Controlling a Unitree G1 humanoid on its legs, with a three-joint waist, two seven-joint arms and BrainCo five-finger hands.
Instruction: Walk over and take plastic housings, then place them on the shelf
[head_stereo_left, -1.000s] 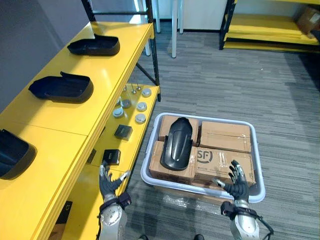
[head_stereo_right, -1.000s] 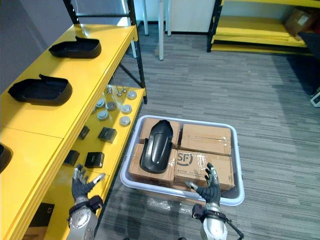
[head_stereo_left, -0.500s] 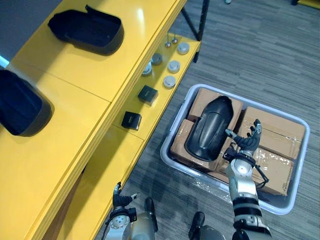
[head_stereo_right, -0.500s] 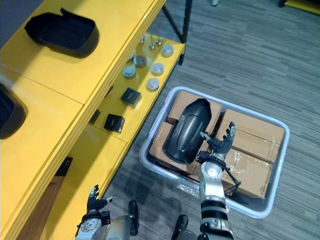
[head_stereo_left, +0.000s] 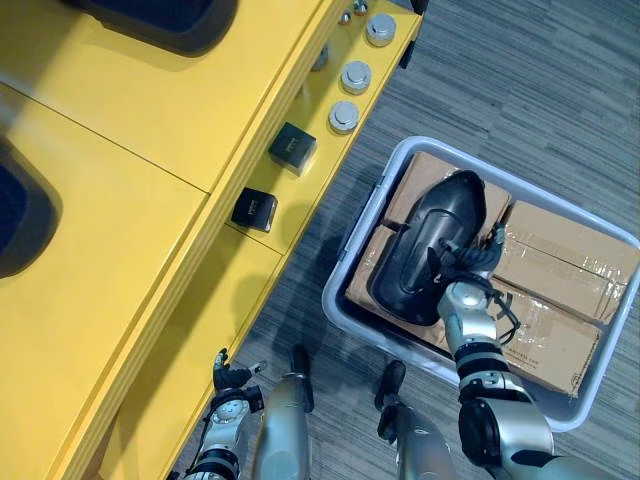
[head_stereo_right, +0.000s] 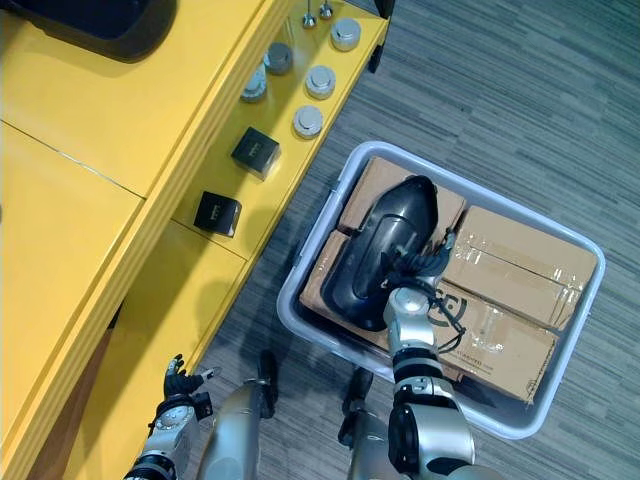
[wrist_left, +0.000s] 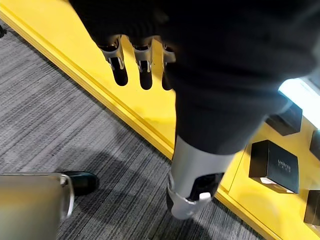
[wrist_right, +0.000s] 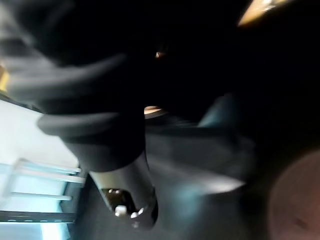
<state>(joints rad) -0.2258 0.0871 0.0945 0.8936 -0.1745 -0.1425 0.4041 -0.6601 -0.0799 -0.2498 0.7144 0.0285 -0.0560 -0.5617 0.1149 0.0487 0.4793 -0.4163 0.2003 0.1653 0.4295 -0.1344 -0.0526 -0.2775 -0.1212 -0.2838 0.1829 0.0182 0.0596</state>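
Black housing (head_stereo_left: 425, 250) lies atop cardboard boxes (head_stereo_left: 560, 265) in a bin (head_stereo_left: 330, 300) beside the yellow shelf (head_stereo_left: 120, 190), raised within reach. Right hand (head_stereo_left: 467, 268) rests on it (grip cannot be told). Left hand (wrist_left: 142, 60) hangs low, fingers straight.

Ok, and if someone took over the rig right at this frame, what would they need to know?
Right hand: down on the black housing, which lies on cardboard boxes in the white bin; grip cannot be made out.
Left hand: open, empty, low beside the yellow shelf.
Done: three shelf housings lie on the shelf top, one at the far end, one in the middle, one nearer.
Left: grasp the black housing, lift it out, carry it over and set it on a bare part of the shelf top.
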